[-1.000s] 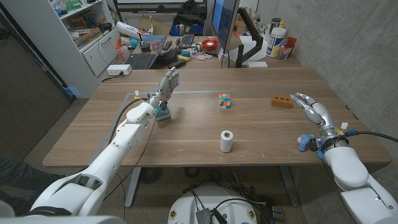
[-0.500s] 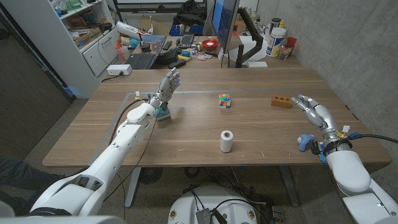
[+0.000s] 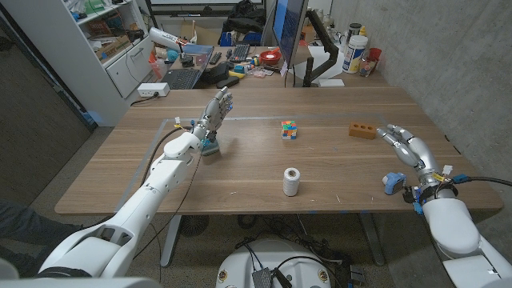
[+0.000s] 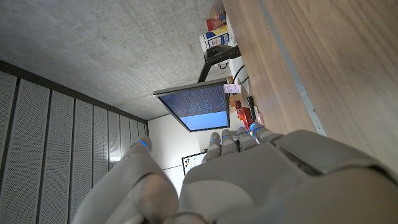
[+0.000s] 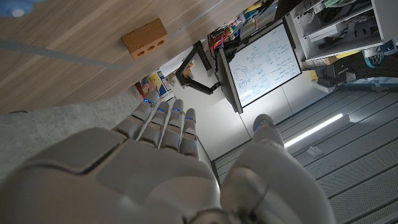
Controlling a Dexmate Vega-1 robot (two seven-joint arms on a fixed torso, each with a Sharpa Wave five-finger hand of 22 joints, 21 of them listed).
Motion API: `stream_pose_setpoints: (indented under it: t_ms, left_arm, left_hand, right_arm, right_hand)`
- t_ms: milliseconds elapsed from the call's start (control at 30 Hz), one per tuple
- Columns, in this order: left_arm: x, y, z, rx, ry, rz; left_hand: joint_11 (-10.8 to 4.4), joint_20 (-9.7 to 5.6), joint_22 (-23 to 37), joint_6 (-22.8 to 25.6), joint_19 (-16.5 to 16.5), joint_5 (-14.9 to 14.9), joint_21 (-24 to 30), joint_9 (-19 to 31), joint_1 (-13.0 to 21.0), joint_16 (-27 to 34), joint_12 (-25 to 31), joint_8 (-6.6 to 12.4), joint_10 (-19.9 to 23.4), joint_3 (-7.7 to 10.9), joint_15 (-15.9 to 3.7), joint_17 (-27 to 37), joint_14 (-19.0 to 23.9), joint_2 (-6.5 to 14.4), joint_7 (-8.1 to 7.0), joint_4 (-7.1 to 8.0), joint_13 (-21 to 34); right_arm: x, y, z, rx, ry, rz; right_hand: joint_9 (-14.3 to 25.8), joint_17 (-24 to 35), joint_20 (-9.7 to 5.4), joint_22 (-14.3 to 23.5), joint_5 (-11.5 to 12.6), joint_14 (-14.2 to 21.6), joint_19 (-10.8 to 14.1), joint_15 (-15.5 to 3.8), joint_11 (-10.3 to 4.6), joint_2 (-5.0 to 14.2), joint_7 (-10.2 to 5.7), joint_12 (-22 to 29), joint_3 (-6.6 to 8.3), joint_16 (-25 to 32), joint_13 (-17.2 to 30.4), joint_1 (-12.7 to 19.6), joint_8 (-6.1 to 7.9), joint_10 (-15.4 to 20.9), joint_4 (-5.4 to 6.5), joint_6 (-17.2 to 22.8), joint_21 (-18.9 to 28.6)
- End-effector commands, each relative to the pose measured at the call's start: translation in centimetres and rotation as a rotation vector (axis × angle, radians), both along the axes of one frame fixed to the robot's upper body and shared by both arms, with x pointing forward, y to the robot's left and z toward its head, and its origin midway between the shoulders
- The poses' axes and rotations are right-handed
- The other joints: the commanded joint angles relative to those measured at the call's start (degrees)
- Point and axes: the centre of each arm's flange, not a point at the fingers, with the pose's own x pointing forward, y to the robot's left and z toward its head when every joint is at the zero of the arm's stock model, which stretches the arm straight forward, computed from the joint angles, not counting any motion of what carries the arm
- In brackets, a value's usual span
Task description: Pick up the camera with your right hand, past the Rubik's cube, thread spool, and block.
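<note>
Left hand (image 3: 218, 108) spread at upper left, beside the camera (image 3: 210, 146); Rubik's cube (image 3: 289, 129), thread spool (image 3: 291, 181), block (image 3: 362, 130) between; right hand (image 3: 405, 144) spread, empty, far right of the bench (image 3: 264, 172). Crossing risks toppling that spool.

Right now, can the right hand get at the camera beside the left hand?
Doubtful. The camera lies across the table from the right hand, with the Rubik's cube and thread spool between, and the left hand stands close by it.
</note>
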Motion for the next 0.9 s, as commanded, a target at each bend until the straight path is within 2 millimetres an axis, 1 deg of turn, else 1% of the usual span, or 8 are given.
stream_pose_setpoints:
  t_ms: [33, 500, 833, 900]
  left_arm:
    - [-0.1, -0.2, -0.2, 0.0, 0.007, 0.001]
    - [-0.5, -0.7, -0.3, 0.013, 0.006, 0.006]
    - [-0.7, -0.8, -0.1, 0.015, 0.001, 0.007]
    - [-0.7, -0.8, -0.1, 0.016, 0.001, 0.008]
  left_hand:
    - [-0.09, -1.5, 0.22, 0.37, 0.17, 0.25, -0.09, 0.09, 0.38, -0.02, 0.11, -0.06, -0.24, -0.28, 0.08, 0.23, -0.11, 0.31, 0.03, 0.01, 0.29]
    - [-0.19, -1.48, 0.23, 0.4, 0.29, 0.26, -0.32, 0.09, 0.45, -0.01, 0.11, -0.05, -0.23, -0.44, 0.1, 0.23, -0.1, 0.4, 0.07, 0.02, 0.29]
    - [-0.11, -1.4, 0.24, 0.43, 0.29, 0.28, -0.51, 0.09, 0.5, -0.02, 0.11, -0.04, -0.24, -0.55, 0.07, 0.23, -0.11, 0.47, 0.05, 0.02, 0.29]
    - [0.15, -1.74, 0.24, 0.52, 0.36, 0.28, -0.56, 0.09, 0.53, -0.02, 0.09, -0.01, -0.27, -0.6, 0.17, 0.23, -0.1, 0.49, 0.15, 0.02, 0.29]
  right_arm:
    - [-0.8, 0.0, -0.1, -0.015, 0.0, -0.03]
    - [-1.8, -0.8, -0.2, -0.036, 0.03, -0.064]
    - [-2.2, -0.7, -0.5, -0.07, 0.048, -0.114]
    - [-2.3, -0.7, -0.5, -0.091, 0.058, -0.135]
  right_hand:
    - [0.22, 0.15, -1.82, 0.27, 0.33, 0.6, 0.52, -0.81, -0.37, 0.08, -0.31, 0.09, 0.0, 0.26, 0.12, 0.74, 0.49, 0.53, -0.04, 0.48, -0.43]
    - [0.22, 0.18, -1.83, 0.29, 0.49, 0.75, 0.71, -0.68, -0.39, 0.04, -0.43, 0.02, -0.13, 0.19, 0.11, 0.88, 0.35, 0.64, 0.03, 0.43, -0.82]
    - [0.22, 0.19, -1.76, 0.29, 0.64, 0.86, 0.83, -0.8, -0.51, -0.06, -0.52, -0.08, -0.24, 0.14, 0.11, 1.01, 0.33, 0.58, 0.04, 0.58, -1.13]
    - [0.22, 0.19, -1.73, 0.29, 0.67, 0.89, 0.86, -0.81, -0.4, -0.09, -0.53, -0.09, -0.27, 0.13, 0.1, 1.04, 0.32, 0.6, 0.03, 0.59, -1.19]
